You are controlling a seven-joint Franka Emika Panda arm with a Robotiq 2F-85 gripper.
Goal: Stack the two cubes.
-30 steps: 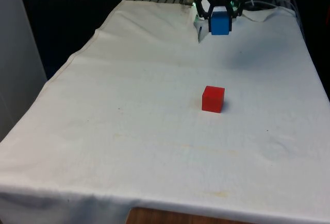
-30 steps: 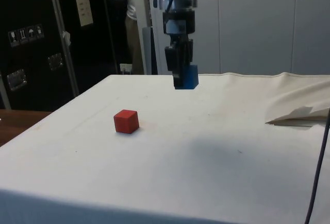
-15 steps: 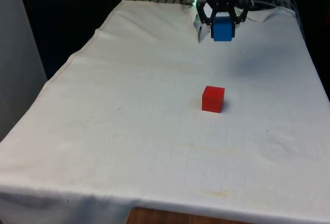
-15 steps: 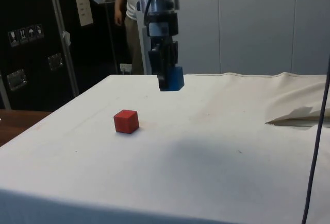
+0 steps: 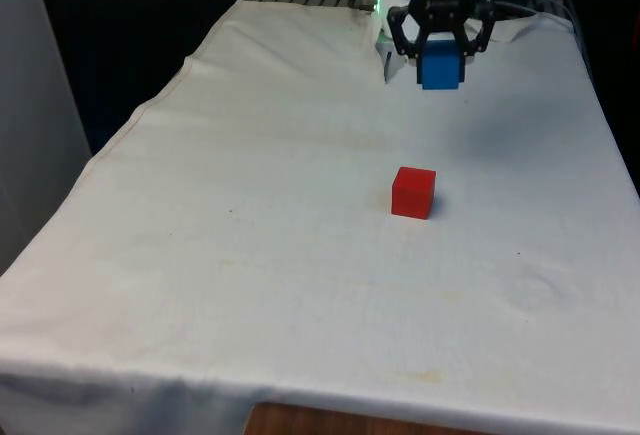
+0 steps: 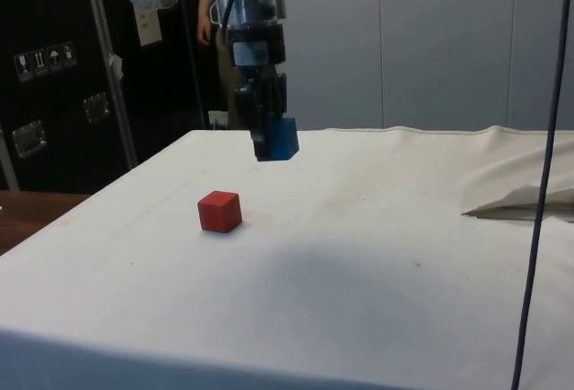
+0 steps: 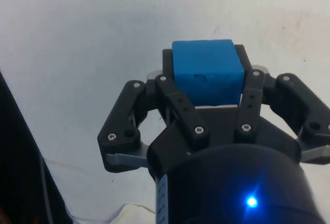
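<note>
My gripper hangs in the air over the far part of the table, shut on a blue cube. From the side, the blue cube juts out of the gripper well above the cloth. The wrist view has the blue cube clamped between the two black fingers. A red cube rests on the white cloth near the table's middle, nearer the camera than the gripper. In the side view the red cube lies below the held cube and a little to its left.
The white cloth has a raised fold at the side view's right. A person stands behind the arm. A thin dark cable hangs down at the side view's right edge.
The gripper with the blue cube has moved towards the red cube: leftwards in the side view, slightly rightwards and lower in the front view. The red cube has stayed put.
</note>
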